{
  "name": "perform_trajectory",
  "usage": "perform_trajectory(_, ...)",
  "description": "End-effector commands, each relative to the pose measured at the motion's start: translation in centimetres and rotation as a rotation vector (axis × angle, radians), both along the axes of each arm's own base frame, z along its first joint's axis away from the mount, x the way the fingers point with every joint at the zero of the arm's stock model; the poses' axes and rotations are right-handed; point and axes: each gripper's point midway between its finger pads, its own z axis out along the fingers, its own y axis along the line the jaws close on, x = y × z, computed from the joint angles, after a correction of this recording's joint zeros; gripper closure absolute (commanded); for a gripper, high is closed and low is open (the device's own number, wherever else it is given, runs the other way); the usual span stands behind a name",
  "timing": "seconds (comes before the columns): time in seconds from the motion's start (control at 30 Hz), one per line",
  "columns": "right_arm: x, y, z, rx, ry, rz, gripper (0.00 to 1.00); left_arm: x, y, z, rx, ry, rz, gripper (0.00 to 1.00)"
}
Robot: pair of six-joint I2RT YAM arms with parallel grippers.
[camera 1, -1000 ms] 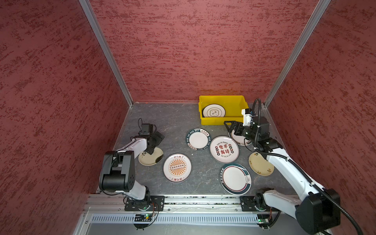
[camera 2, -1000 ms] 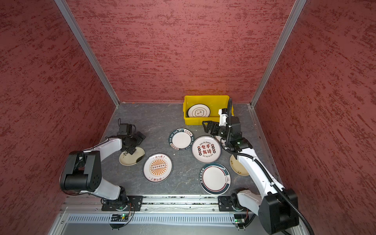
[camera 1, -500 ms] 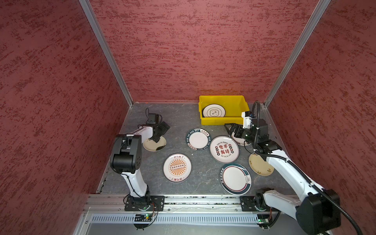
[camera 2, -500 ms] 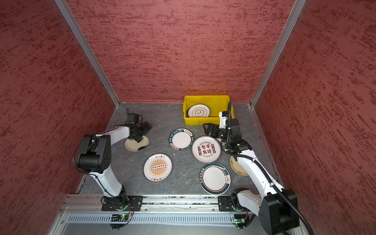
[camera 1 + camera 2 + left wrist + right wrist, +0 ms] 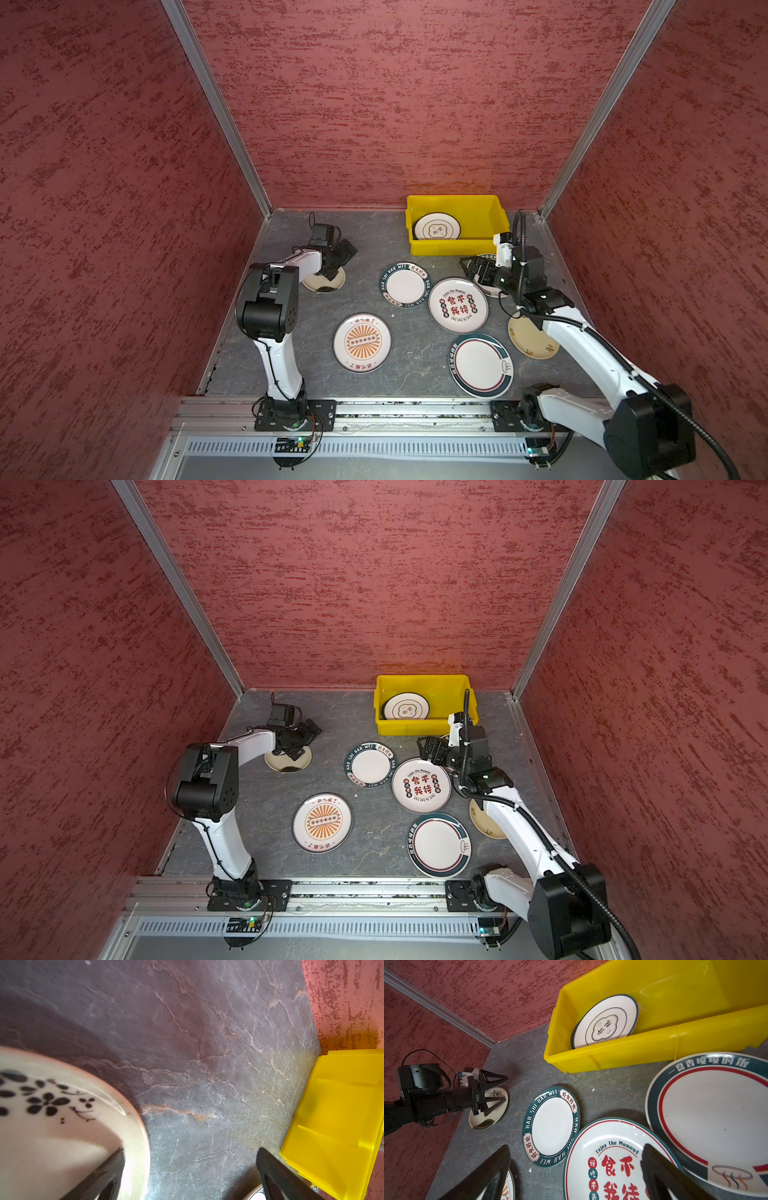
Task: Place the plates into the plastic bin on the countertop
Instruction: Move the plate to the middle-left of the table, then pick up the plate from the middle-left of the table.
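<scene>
Several plates lie on the dark countertop, and one white plate leans inside the yellow plastic bin at the back. My left gripper is open, low over the right rim of a small cream plate. In the left wrist view one finger is above that plate and the other above bare stone. My right gripper is open and empty in front of the bin, above the red-character plate and beside a teal-rimmed plate.
A sunburst plate, a teal-and-red ringed plate and a cream-yellow plate lie toward the front. Another ringed plate sits under the right wrist by the bin. Red walls close three sides.
The left arm has swung toward the back and right, and the small cream plate has slid that way with it. The right gripper has lowered slightly. Both stayed open.
</scene>
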Motion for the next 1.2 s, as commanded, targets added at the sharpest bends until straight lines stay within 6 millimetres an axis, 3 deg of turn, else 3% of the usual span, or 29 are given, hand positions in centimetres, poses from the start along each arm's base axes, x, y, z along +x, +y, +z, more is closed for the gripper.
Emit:
perform_trajectory(0.0, -0.5, -0.1, 0.6, -0.027, -0.028, 0.017, 0.01, -0.8, 0.7, 0.5, 0.049, 0.019, -0.009, 0.01)
perform_trajectory(0.27, -0.8, -0.2, -0.1, -0.057, -0.01, 0.025, 0.01, -2.8, 1.5, 4.7, 0.074, -0.04, -0.002, 0.01)
perform_trajectory(0.5, -0.8, 0.6, 0.3, 0.0, -0.018, 0.052, 0.01, -6.1, 2.9, 6.6, 0.079, -0.06, 0.032, 0.01)
perform_trajectory(0.8, -2.0, 3.7, 2.1, 0.143, -0.079, 0.222, 0.01, -12.7, 8.4, 5.4, 0.06, -0.08, 0.188, 0.01)
perform_trajectory(0.93, -2.5, 4.9, 2.5, 0.207, -0.079, 0.289, 0.01, -13.5, 8.8, 5.4, -0.02, -0.165, 0.199, 0.01)
perform_trajectory(1.17, -2.6, 4.9, 2.7, 0.216, -0.079, 0.287, 0.01, -13.8, 9.0, 3.0, -0.075, -0.166, 0.21, 0.23)
